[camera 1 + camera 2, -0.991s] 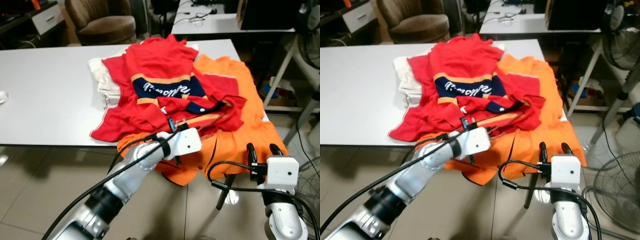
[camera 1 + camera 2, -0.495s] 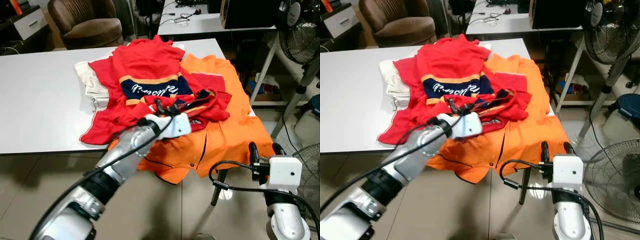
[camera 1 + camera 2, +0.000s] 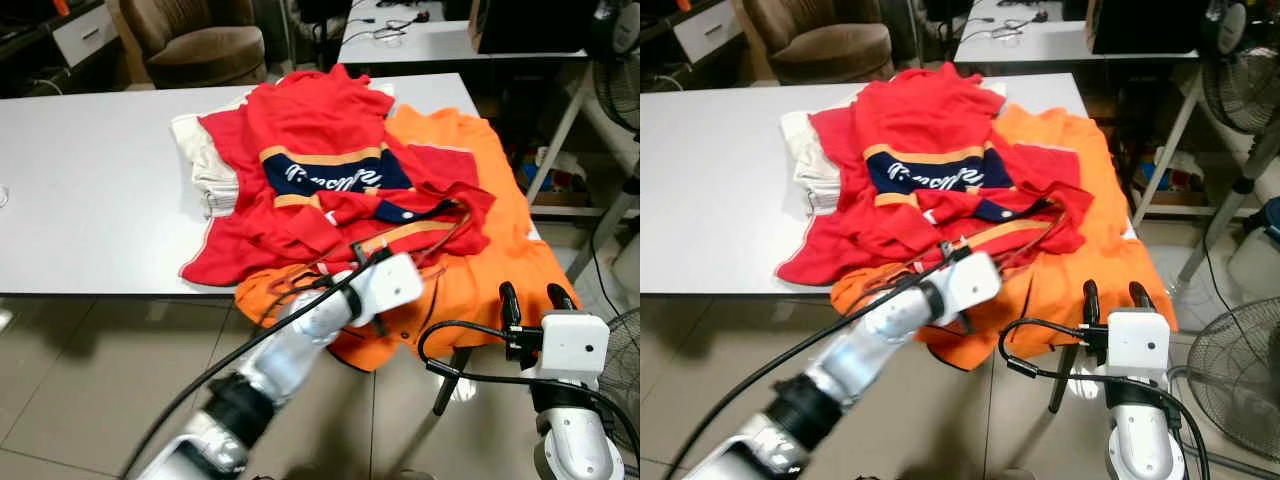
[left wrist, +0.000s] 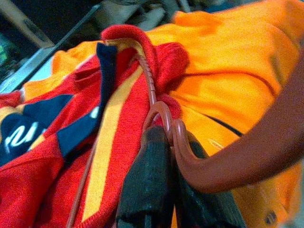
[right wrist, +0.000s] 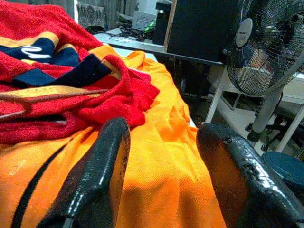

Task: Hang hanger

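**A:** So where are we with this one? Our left gripper (image 4: 159,190) is down at the near edge of the white table (image 3: 90,200), and in the wrist view its 2 black fingers (image 4: 147,185) are pinched tight on the reddish-brown hanger (image 4: 164,118), right at the base of the hook.

**B:** Yep, grab looks done. But the hanger's thin wire runs under the collar of the red jersey (image 3: 320,170), so it's threaded into that shirt, and the shirt is lying in the heap on top of the orange shirt (image 3: 470,270) that droops off the table edge.

**A:** Right gripper (image 3: 528,298)?

**B:** Low on our right, just off the table corner, fingers spread wide with nothing between them. Looks idle to us.

**A:** So what's left?

**B:** Pretty much everything, we'd say. 1 step down (the grasp). We'd need to lift hanger and jersey clear of the pile, then find a rail or hook, and we can't spot one anywhere here, just a brown armchair (image 3: 200,40) and a fan (image 5: 270,47).
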`<state>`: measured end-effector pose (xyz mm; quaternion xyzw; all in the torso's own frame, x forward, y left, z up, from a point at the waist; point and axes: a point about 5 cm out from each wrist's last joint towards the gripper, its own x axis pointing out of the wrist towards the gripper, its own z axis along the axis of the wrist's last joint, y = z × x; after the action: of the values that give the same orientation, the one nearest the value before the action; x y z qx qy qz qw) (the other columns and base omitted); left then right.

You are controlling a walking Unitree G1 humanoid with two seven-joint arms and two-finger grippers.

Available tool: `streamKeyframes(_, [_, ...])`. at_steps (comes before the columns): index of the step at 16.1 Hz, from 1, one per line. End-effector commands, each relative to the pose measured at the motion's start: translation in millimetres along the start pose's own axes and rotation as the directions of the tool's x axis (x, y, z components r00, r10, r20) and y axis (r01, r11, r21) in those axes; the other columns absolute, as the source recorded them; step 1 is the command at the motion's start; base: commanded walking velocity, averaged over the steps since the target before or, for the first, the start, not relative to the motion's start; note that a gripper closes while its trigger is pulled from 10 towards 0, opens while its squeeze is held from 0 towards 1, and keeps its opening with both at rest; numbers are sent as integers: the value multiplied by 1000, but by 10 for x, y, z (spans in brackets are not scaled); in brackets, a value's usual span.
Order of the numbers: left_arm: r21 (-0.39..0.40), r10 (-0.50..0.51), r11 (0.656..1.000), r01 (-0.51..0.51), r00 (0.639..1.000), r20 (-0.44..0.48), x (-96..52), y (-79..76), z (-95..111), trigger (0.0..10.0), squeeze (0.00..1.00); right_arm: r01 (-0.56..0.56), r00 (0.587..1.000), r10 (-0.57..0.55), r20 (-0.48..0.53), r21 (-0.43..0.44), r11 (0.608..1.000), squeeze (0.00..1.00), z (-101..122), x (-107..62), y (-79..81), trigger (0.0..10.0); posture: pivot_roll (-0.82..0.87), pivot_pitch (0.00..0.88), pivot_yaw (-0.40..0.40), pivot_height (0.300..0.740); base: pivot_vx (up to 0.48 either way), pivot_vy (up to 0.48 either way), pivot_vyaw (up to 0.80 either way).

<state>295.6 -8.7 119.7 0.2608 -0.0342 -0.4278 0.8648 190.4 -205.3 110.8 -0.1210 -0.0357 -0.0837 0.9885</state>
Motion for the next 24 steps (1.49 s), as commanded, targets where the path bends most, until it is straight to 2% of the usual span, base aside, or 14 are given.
streamKeyframes(1, [-57,58,997,-58,998,3,44,40,-25,10000,0,-2,1000,2,0,0,1000,0,30,-16,12,10000,-329,65,111,740,0,0,0])
streamKeyframes(2, [-76,114,991,-112,993,24,82,67,4,10000,0,-5,1000,5,4,2,1000,0,48,-5,6,10000,-328,66,111,740,0,0,0])
streamKeyframes(3, [-70,120,991,-115,990,70,117,45,75,10000,0,-18,1000,18,5,10,1000,0,69,21,-8,10000,-330,65,111,740,0,0,0])
streamKeyframes(6, [-70,97,994,-88,987,130,131,-5,146,10000,0,-31,999,31,6,5,999,0,98,77,-41,10000,-333,64,111,740,0,0,0])
streamKeyframes(7, [-54,71,997,-64,986,153,107,-46,108,10000,0,-49,999,49,11,11,999,0,149,210,-56,10000,-337,63,112,740,0,0,0])
streamKeyframes(9, [-61,38,998,-30,988,150,75,-94,42,10000,0,-85,996,84,35,30,996,0,239,334,-56,10000,-338,62,112,740,0,0,0])
streamKeyframes(11, [-67,27,998,-17,989,143,58,-124,8,10000,0,-65,997,64,29,30,997,0,235,450,-153,10000,-334,61,106,740,0,0,0])
streamKeyframes(15, [-77,59,996,-49,989,135,8,-57,-65,10000,0,-67,997,69,-23,83,994,0,157,713,-295,10000,-312,58,89,740,0,0,0])
streamKeyframes(16, [-79,62,996,-51,989,133,-1,-48,-74,10000,0,-61,998,64,-30,95,994,0,139,728,-307,10000,-312,58,89,740,0,0,0])
streamKeyframes(17, [-93,76,994,-64,987,139,-43,5,-80,10000,0,-49,997,58,-53,159,986,0,71,779,-336,10000,-300,54,86,740,0,0,0])
streamKeyframes(21, [-111,38,994,-14,975,218,-159,66,-15,10000,0,-106,993,112,-22,174,979,0,103,872,-278,10000,-292,47,86,740,0,0,0])
streamKeyframes(24, [-84,0,996,21,972,236,-214,84,-4,10000,0,-164,986,165,12,167,972,0,169,965,-212,10000,-283,45,86,740,0,0,0])
